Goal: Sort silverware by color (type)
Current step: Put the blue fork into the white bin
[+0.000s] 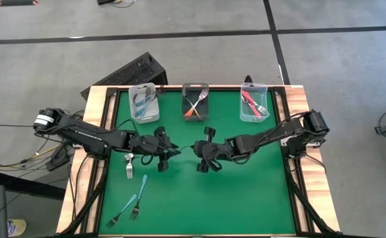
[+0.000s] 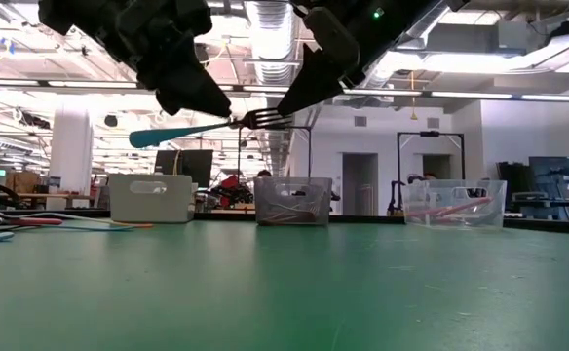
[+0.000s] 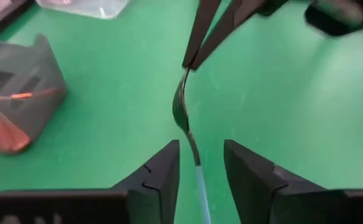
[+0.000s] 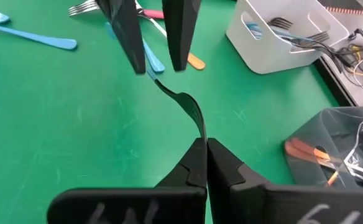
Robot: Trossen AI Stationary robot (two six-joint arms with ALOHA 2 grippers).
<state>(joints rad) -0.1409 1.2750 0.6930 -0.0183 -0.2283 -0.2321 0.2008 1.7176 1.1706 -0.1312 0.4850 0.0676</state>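
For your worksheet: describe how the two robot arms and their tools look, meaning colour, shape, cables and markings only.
Both arms are dark, almost black, built of jointed segments. The left arm has a pale cylindrical part near its base, with cables trailing off the table there. The right arm ends in a boxy dark base. The left tool has two flat, angular black fingers; the right tool has the same, with faint pale scrawled markings on its body.

Fork (image 4: 180, 106) tines were glossy metal, its handle smooth blue plastic; bins (image 1: 253, 102) clear or grey plastic; mat (image 1: 246, 192) matt green; frame (image 1: 90, 125) pale wood.
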